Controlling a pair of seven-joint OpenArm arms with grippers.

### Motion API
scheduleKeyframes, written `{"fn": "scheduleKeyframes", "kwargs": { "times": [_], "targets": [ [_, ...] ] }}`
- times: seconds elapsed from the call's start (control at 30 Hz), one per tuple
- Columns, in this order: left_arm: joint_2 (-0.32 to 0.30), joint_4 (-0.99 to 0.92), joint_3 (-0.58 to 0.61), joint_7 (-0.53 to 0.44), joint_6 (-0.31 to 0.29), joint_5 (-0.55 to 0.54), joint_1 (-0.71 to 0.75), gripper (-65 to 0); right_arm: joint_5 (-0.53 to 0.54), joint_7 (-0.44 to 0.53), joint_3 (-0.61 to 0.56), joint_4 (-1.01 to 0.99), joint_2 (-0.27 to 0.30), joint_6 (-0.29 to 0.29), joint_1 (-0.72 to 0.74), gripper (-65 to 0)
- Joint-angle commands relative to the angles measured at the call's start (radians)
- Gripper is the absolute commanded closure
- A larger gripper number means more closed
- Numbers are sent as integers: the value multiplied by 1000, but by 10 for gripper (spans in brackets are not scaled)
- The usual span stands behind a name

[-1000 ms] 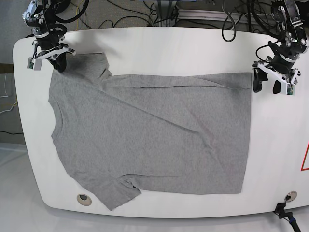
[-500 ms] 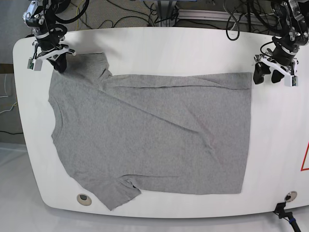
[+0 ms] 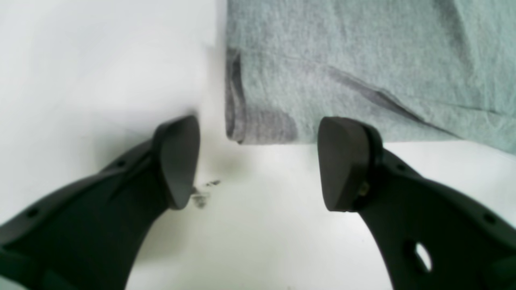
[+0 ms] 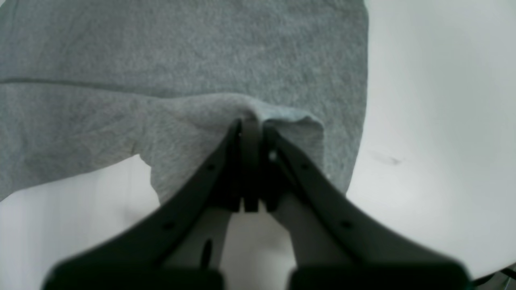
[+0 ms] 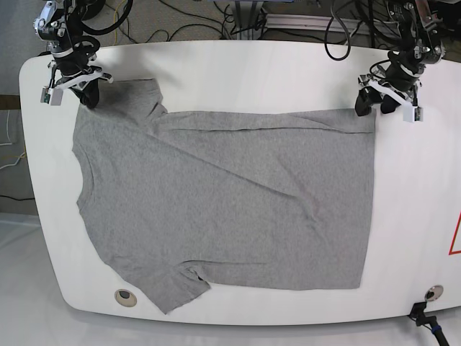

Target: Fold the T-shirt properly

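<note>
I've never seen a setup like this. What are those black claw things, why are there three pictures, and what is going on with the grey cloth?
You are looking at a robot with two arms, each ending in a black two-fingered claw called a gripper. One picture looks down from above on the whole white table; the other two come from small cameras mounted on each wrist, looking out along the fingers.

A grey T-shirt lies spread flat on the table; the job is to fold it. In the overhead picture the robot's right gripper is at the top left. Its wrist camera shows it shut, pinching a bit of the sleeve. The left gripper is at the top right. Its fingers stand open on either side of the shirt's corner, holding nothing.
</note>
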Motion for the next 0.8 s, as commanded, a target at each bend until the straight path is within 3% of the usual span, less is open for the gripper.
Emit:
{"fn": "scheduleKeyframes", "kwargs": {
  "times": [0.0,0.17,0.3,0.77],
  "targets": [
    [-13,19,-4,-24,-6,-16,-8,-432,13,19,5,14,12,6,-1,-19],
    [-10,21,-4,-24,-7,55,-51,-432,13,17,5,14,12,6,-3,-19],
    [-7,11,-4,-18,-81,68,-86,-432,13,17,5,14,12,8,-4,-19],
    [16,4,2,-22,-81,68,-69,-431,13,17,5,14,10,8,-6,-19]
  ]
}}
